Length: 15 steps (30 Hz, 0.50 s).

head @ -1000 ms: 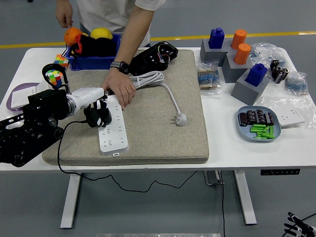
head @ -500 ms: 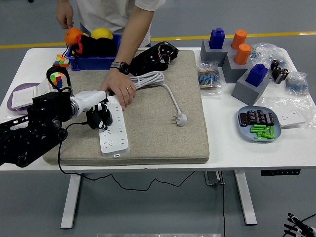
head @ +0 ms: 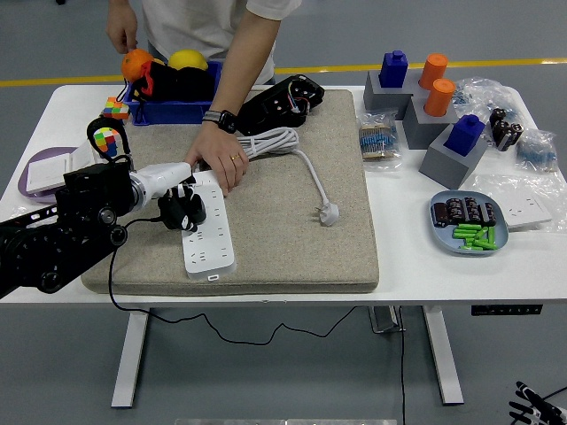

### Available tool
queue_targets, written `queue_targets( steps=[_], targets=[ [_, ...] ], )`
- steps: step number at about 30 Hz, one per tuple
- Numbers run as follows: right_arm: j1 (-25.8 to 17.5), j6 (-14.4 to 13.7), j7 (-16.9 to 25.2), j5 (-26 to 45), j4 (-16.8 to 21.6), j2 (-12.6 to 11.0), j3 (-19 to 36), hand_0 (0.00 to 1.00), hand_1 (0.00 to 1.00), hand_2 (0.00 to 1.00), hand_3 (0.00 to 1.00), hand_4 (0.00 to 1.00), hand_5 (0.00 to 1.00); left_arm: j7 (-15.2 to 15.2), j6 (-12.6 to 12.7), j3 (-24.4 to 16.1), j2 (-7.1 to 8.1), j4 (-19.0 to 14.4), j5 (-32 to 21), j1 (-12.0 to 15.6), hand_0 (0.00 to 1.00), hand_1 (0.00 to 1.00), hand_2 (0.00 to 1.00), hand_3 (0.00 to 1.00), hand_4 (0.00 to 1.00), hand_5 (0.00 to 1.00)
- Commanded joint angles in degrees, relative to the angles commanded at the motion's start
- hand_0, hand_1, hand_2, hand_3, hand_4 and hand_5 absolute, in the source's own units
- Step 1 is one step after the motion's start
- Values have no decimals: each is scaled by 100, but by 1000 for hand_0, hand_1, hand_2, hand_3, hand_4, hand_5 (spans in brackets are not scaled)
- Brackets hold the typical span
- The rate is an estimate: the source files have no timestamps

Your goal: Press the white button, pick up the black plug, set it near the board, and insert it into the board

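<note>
Left robot hand (head: 182, 205), fingers curled around the black plug (head: 188, 212), holds it over the left edge of the white power strip (head: 207, 234); whether the plug's pins have entered a socket cannot be told. The strip lies on a grey mat (head: 292, 204) with its long axis running from the far side toward the near edge of the bench (head: 425, 266), tilted slightly rightward at the near end. A black cord (head: 113, 266) trails from the plug over the mat's front-left corner and off the bench. A person's hand (head: 219, 159) presses on the strip's far end, just beside the robot hand. A coiled white cable (head: 270, 140) lies behind that hand, and its white plug (head: 329, 213) rests further right on the mat. Left of the arm stands a colour cube (head: 105, 140); at right, a blue tray (head: 467, 221) of green parts.
</note>
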Motion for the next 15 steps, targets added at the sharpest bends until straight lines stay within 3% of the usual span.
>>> queue_targets(
  steps=[9,10,15],
  targets=[
    [-22,6,-3,-40,0,2,30,722,606,550,654,731,484,-201,151,-344,58,-150,121,84,269,390,460,524,864,2],
    [-19,7,1,-36,0,4,30,722,606,550,654,732,483,-225,171,-373,58,-167,142,99,318,521,546,540,869,2],
    [-13,10,5,-39,0,11,44,722,606,550,654,732,483,-279,222,-482,70,-270,185,159,318,521,546,540,869,2]
  ],
)
